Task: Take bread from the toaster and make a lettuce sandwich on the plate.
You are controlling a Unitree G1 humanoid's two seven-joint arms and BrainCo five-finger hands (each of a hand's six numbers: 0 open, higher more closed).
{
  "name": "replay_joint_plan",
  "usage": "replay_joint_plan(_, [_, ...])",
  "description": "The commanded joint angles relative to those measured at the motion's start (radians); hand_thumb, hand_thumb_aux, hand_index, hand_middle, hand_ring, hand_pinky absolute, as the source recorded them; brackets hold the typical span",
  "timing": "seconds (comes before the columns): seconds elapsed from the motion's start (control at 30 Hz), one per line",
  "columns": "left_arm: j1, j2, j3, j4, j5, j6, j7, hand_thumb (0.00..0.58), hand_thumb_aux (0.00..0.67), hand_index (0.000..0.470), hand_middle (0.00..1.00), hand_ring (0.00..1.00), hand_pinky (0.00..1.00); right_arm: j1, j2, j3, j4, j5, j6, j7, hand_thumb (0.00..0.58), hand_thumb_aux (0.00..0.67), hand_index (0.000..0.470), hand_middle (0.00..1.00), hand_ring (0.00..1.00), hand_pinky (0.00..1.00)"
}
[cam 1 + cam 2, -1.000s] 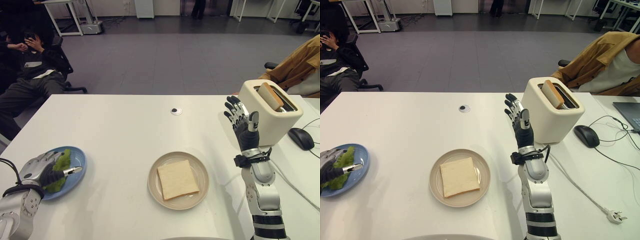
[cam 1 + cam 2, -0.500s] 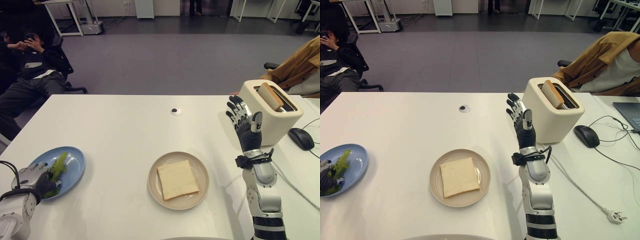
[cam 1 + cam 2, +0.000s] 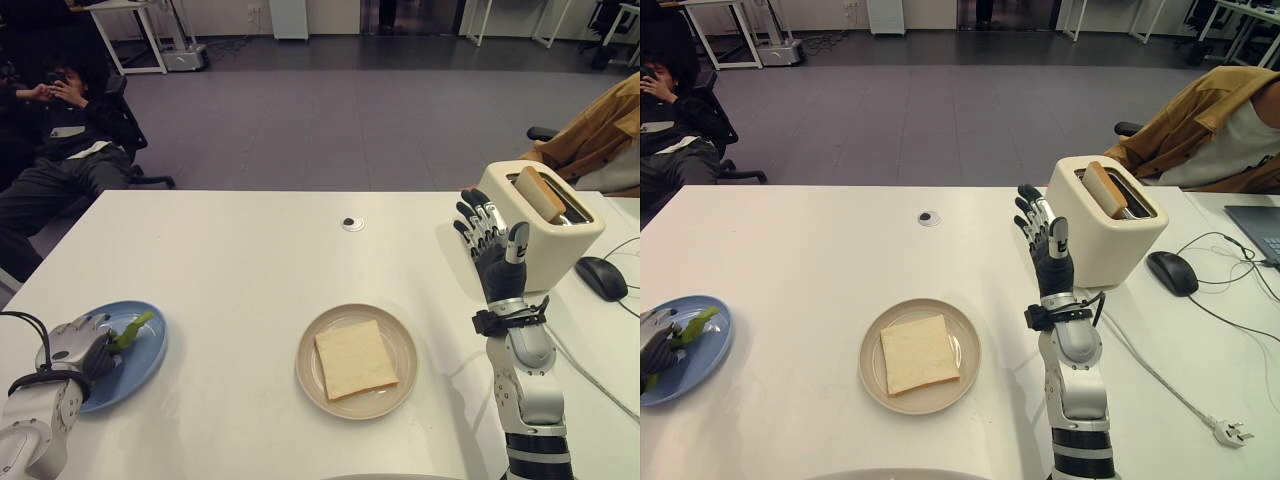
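**Left eye view: sandwich roughly a third built**

The left hand [image 3: 68, 352] is curling its fingers around a lettuce leaf [image 3: 132, 328], whose green tip is sticking out above the blue plate [image 3: 145, 352] at the table's [image 3: 230, 270] left edge. Whether the leaf is touching that plate or hanging just clear of it cannot be told.

The right hand [image 3: 490, 248] is standing upright with its fingers spread and is holding nothing. It is just beside the toaster's [image 3: 560, 240] near-left side, close to the table's right edge.

Outward from the hands, one bread slice [image 3: 355, 358] is lying flat on the beige plate [image 3: 406, 345], which is sitting near the middle of the front edge. A second slice [image 3: 540, 192] is poking up from the toaster slot.

Judging by this layout, the bottom slice is already in place. The lettuce is gripped but is yet to cross the table to that slice. The top slice is waiting in the toaster, untouched. The lettuce placement looks like the step in hand, and pulling and laying the second slice would then close the sandwich.
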State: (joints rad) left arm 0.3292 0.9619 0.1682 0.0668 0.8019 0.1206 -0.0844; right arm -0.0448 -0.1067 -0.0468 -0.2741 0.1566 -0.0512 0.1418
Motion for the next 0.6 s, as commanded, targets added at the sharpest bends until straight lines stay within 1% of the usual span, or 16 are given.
replay_joint_plan(0.03, [0.000,0.004,0.044,-0.123,-0.003,0.003,0.000,0.580,0.670,0.470,0.00,0.00,0.00,-0.010,0.006,0.000,0.009,0.006,0.014,0.000,0.000,0.000,0.000,0.00,0.00,0.00])
replay_joint_plan(0.13, [-0.023,-0.015,0.042,-0.272,0.002,0.000,-0.032,0.580,0.670,0.470,0.00,0.00,0.00,-0.017,0.008,0.000,0.018,0.004,0.013,0.001,0.000,0.000,0.000,0.00,0.00,0.00])
replay_joint_plan(0.23, [-0.087,-0.049,-0.027,-0.395,0.015,-0.018,-0.075,0.580,0.670,0.470,0.00,0.00,0.00,-0.023,0.010,-0.001,0.027,0.003,0.012,0.001,0.000,0.000,0.000,0.00,0.00,0.00])
replay_joint_plan(0.33, [-0.201,-0.114,-0.176,-0.481,0.054,-0.062,-0.134,0.580,0.670,0.470,0.00,0.00,0.00,-0.029,0.010,-0.006,0.035,0.004,0.011,0.002,0.000,0.000,0.000,0.00,0.00,0.00])
replay_joint_plan(0.47, [-0.412,-0.262,-0.464,-0.482,0.202,-0.167,-0.233,0.580,0.670,0.470,0.00,0.00,0.00,-0.033,0.012,-0.010,0.041,0.006,0.011,0.002,0.000,0.000,0.000,0.00,0.00,0.00])
replay_joint_plan(0.53, [-0.462,-0.322,-0.562,-0.472,0.260,-0.204,-0.274,0.580,0.670,0.470,0.00,0.00,0.00,-0.034,0.013,-0.009,0.038,0.007,0.013,0.003,0.000,0.000,0.000,0.00,0.00,0.00])
replay_joint_plan(0.6, [-0.488,-0.361,-0.626,-0.457,0.307,-0.233,-0.300,0.580,0.670,0.470,0.00,0.00,0.00,-0.031,0.012,-0.010,0.032,0.009,0.016,0.004,0.000,0.000,0.000,0.00,0.00,0.00])
